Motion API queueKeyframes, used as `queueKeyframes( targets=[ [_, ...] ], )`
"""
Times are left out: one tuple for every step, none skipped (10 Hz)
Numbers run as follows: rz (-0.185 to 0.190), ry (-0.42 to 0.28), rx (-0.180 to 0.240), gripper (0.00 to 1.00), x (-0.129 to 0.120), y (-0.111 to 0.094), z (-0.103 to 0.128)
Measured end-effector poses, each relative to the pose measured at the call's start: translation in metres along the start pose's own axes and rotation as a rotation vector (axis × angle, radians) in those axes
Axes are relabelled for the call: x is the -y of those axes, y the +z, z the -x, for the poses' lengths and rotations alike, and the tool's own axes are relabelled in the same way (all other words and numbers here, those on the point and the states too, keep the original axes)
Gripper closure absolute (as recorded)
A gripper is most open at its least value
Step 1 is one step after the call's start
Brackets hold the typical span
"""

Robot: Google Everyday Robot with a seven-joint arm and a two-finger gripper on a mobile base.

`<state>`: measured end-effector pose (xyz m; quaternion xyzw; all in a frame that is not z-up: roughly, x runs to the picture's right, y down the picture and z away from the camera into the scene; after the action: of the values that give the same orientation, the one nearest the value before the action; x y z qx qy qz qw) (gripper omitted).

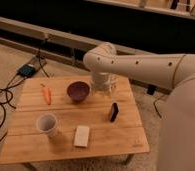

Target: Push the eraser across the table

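The eraser (113, 112) is a small flat black block lying right of centre on the light wooden plank table (36, 145). My gripper (104, 91) hangs at the end of the white arm over the far part of the table, just behind and a little left of the eraser, right of a dark purple bowl (78, 91). It is apart from the eraser and holds nothing that I can see.
An orange carrot (47, 94) lies at the far left. A white cup (47, 125) stands at the near left. A pale beige flat block (82, 136) lies near the front edge. Cables and a blue box (27, 70) lie on the floor to the left.
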<state>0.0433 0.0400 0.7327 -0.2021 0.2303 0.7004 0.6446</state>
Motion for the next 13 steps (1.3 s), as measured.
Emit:
queueKeyframes(
  targets=[
    [-0.005, 0.022, 0.007, 0.35, 0.013, -0.002, 0.001],
    [-0.017, 0.06, 0.012, 0.35, 0.034, -0.006, -0.003],
    [-0.029, 0.086, 0.012, 0.35, 0.049, -0.007, -0.008],
    [-0.038, 0.11, 0.007, 0.35, 0.062, -0.008, -0.014],
    [-0.057, 0.151, -0.01, 0.35, 0.085, -0.008, -0.026],
    [-0.06, 0.157, -0.012, 0.35, 0.088, -0.008, -0.027],
    [-0.075, 0.187, -0.026, 0.35, 0.105, -0.006, -0.033],
    [-0.088, 0.204, -0.044, 0.35, 0.115, -0.001, -0.034],
    [-0.095, 0.215, -0.06, 0.35, 0.12, 0.005, -0.034],
    [-0.101, 0.218, -0.073, 0.35, 0.125, 0.01, -0.031],
    [-0.108, 0.223, -0.09, 0.35, 0.132, 0.018, -0.026],
    [-0.113, 0.229, -0.104, 0.35, 0.138, 0.024, -0.022],
    [-0.118, 0.235, -0.118, 0.35, 0.144, 0.031, -0.018]
  ],
)
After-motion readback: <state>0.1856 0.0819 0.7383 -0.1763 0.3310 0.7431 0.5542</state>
